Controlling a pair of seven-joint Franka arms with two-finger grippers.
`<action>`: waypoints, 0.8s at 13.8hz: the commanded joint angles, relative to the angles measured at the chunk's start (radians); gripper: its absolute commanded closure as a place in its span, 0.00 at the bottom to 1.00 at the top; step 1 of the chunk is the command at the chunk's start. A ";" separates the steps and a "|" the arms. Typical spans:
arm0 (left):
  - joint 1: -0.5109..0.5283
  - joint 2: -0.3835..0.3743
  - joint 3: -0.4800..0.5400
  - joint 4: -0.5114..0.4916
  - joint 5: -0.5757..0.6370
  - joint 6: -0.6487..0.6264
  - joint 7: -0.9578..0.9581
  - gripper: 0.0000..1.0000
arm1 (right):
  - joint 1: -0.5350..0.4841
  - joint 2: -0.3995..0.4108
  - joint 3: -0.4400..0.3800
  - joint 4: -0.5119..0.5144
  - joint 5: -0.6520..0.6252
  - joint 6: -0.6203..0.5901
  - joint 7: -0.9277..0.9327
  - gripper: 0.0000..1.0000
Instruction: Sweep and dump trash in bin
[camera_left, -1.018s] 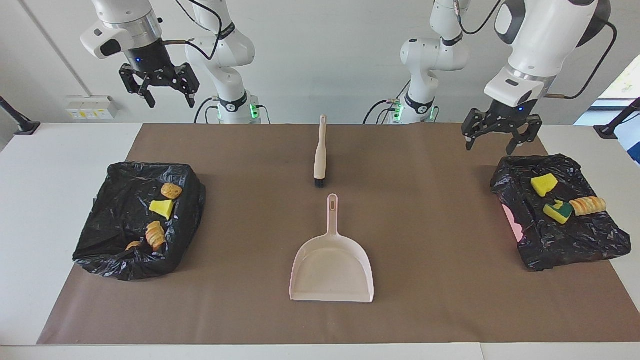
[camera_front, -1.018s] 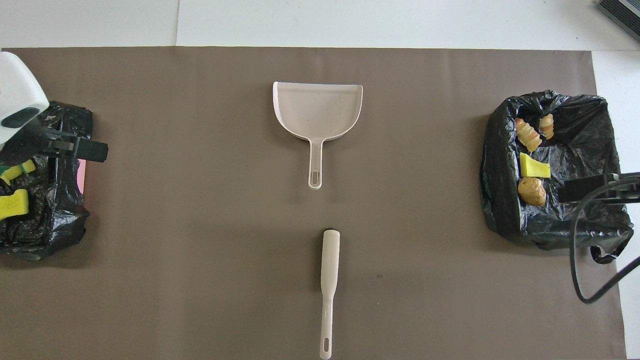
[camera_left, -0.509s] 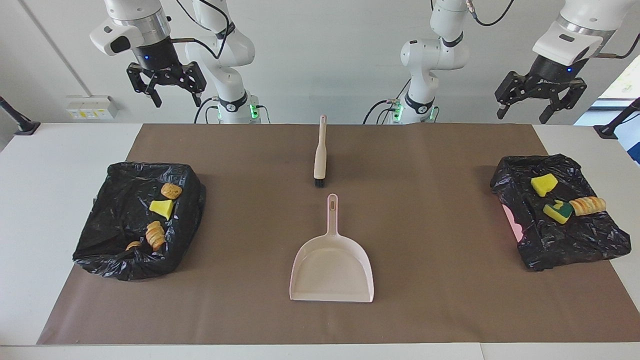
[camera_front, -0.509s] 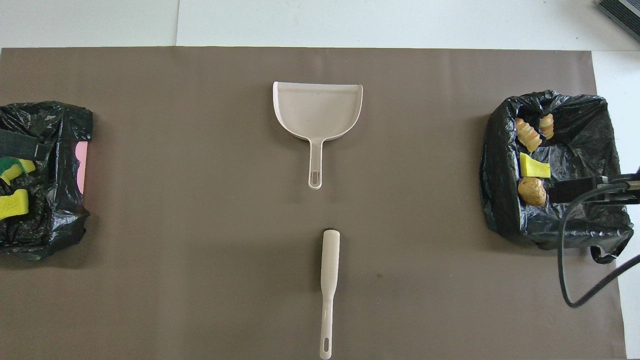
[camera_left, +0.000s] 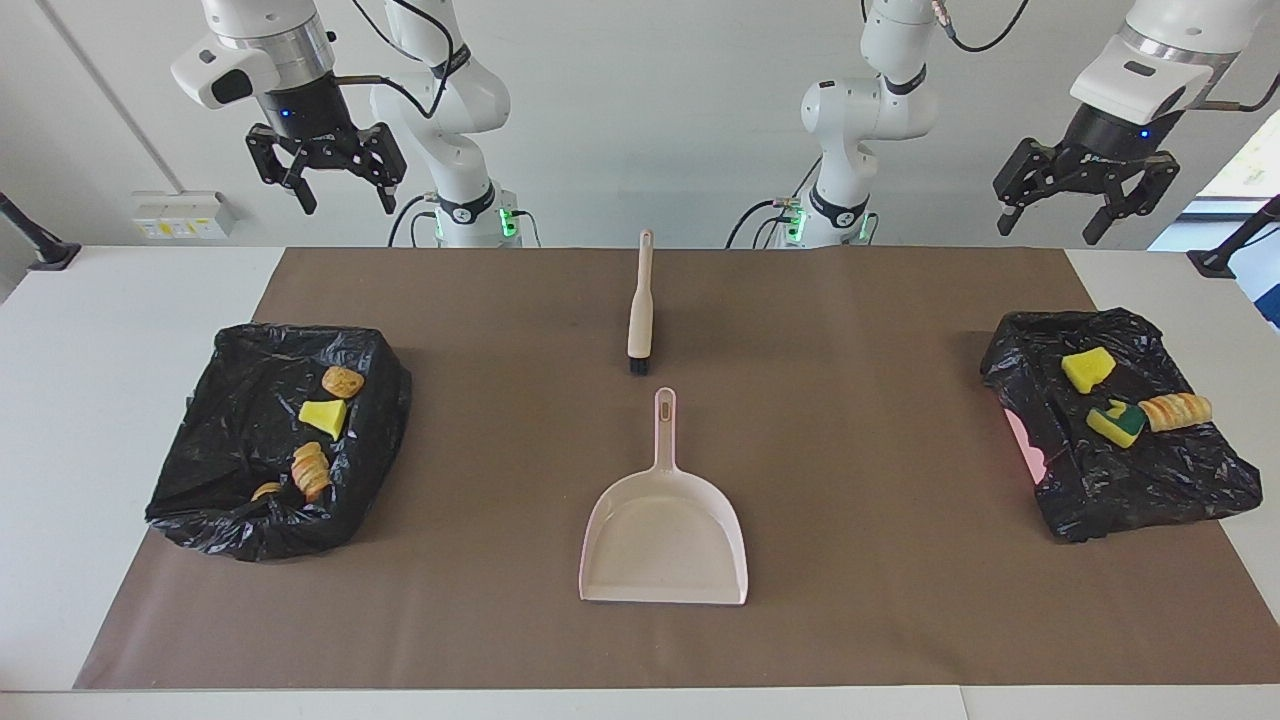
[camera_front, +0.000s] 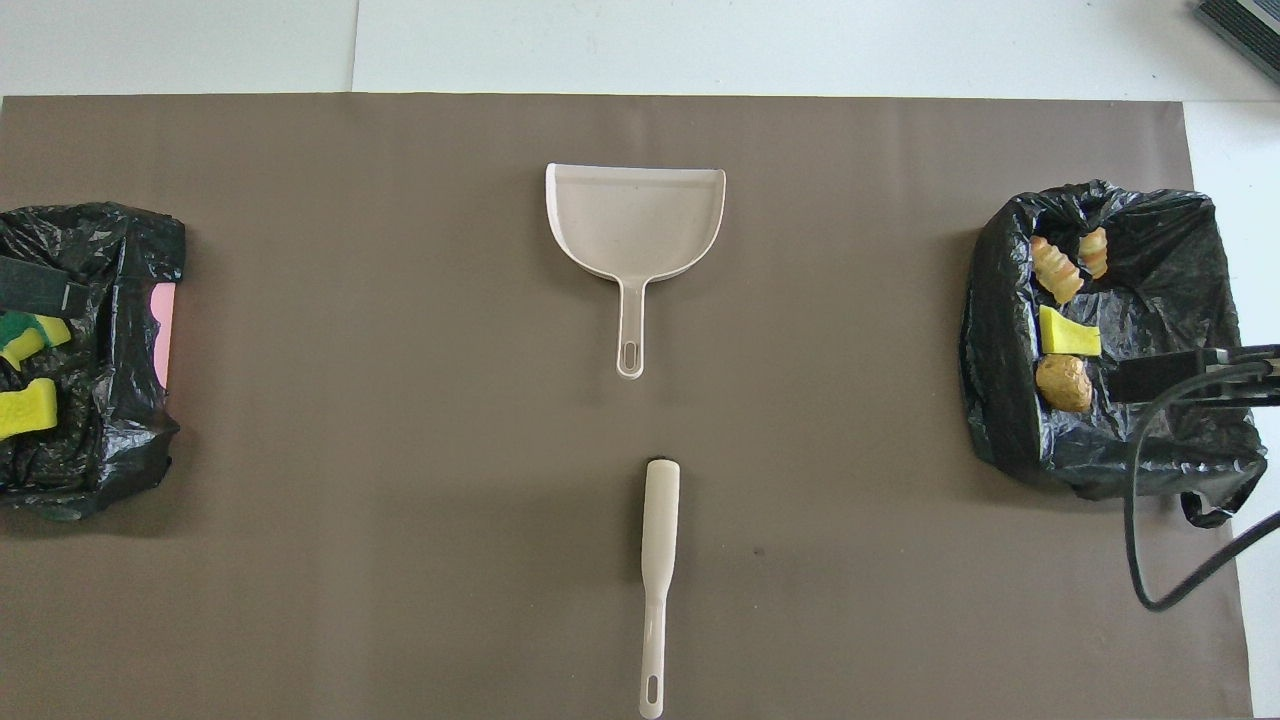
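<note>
All the trash lies in two black-bagged bins. The bin at the right arm's end (camera_left: 225, 515) holds a bread roll (camera_left: 343, 381), a yellow wedge (camera_left: 324, 414) and bread slices (camera_left: 311, 470). The bin at the left arm's end (camera_left: 1150, 500) holds a yellow sponge (camera_left: 1088, 369), a green-backed sponge (camera_left: 1117, 422) and a bread piece (camera_left: 1176, 410). My right gripper (camera_left: 338, 195) hangs open and empty high over its bin. My left gripper (camera_left: 1050, 215) hangs open and empty high over the other bin.
The pale pink dustpan (camera_left: 664, 535) lies empty mid-table on the brown mat (camera_left: 850, 600), handle toward the robots. The beige-handled brush (camera_left: 640, 310) lies nearer to the robots, in line with it. Both show in the overhead view: dustpan (camera_front: 636, 220), brush (camera_front: 660, 540).
My left gripper has risen a little higher above its bin. My right gripper has barely moved. The trash, dustpan and brush have not moved.
</note>
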 joint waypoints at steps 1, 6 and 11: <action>0.012 -0.062 -0.010 -0.095 -0.007 0.006 -0.005 0.00 | -0.007 0.003 0.003 0.005 -0.012 0.003 0.006 0.00; 0.014 -0.084 -0.010 -0.124 -0.006 0.013 -0.004 0.00 | -0.007 -0.003 -0.005 0.010 0.004 -0.025 -0.002 0.00; 0.000 -0.086 -0.012 -0.123 0.030 -0.005 -0.016 0.00 | -0.009 -0.014 -0.007 -0.001 -0.009 -0.026 -0.005 0.00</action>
